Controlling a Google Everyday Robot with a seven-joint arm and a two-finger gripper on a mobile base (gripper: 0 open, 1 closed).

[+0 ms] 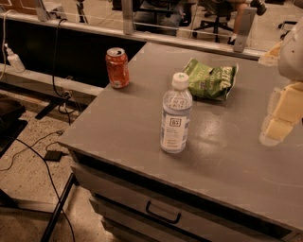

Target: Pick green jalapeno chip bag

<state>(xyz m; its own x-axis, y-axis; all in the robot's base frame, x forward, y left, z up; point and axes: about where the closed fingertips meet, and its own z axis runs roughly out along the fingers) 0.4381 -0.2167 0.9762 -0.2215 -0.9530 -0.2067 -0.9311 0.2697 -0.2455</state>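
Note:
The green jalapeno chip bag point(210, 79) lies flat and wrinkled on the grey table top point(142, 118), toward the back, just behind and right of the clear water bottle point(176, 115). The orange soda can point(117, 68) stands upright near the table's back left edge. My gripper point(279, 118) is at the far right edge of the view, above the table, to the right of the bag and apart from it. Only pale yellowish parts of it show.
The table has a drawer with a dark handle point(163, 214) at its front. Cables point(52, 156) run over the floor at the left. A glass partition with metal posts point(128, 16) stands behind the table. Office chairs point(215, 14) are beyond it.

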